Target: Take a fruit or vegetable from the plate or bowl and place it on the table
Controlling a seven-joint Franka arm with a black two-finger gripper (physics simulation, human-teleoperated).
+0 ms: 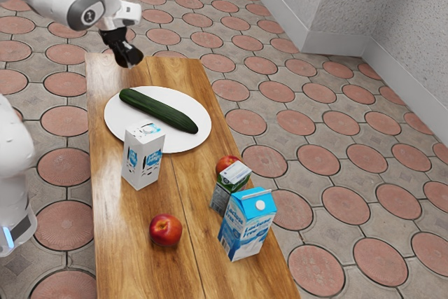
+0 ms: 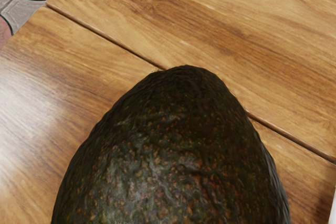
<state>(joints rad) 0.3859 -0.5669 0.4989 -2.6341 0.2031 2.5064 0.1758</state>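
Over the table's far end in the exterior view, the black gripper (image 1: 124, 50) is shut on a dark avocado (image 1: 130, 56). Wood shows beneath the bumpy, dark green avocado (image 2: 178, 150) in the wrist view, and it looks to hang above the table (image 2: 252, 30). The white plate (image 1: 194, 111) lies a short way from the gripper, toward the cartons, with a long cucumber (image 1: 159, 110) across it. The avocado is off to the side of the plate, not over it.
A white carton (image 1: 143, 157) stands against the plate's near side in the exterior view. Farther along the table (image 1: 122, 243) are a red fruit (image 1: 166, 230), another red fruit (image 1: 226, 164), a small green-and-white carton (image 1: 228, 187) and a blue-and-white carton (image 1: 246, 224).
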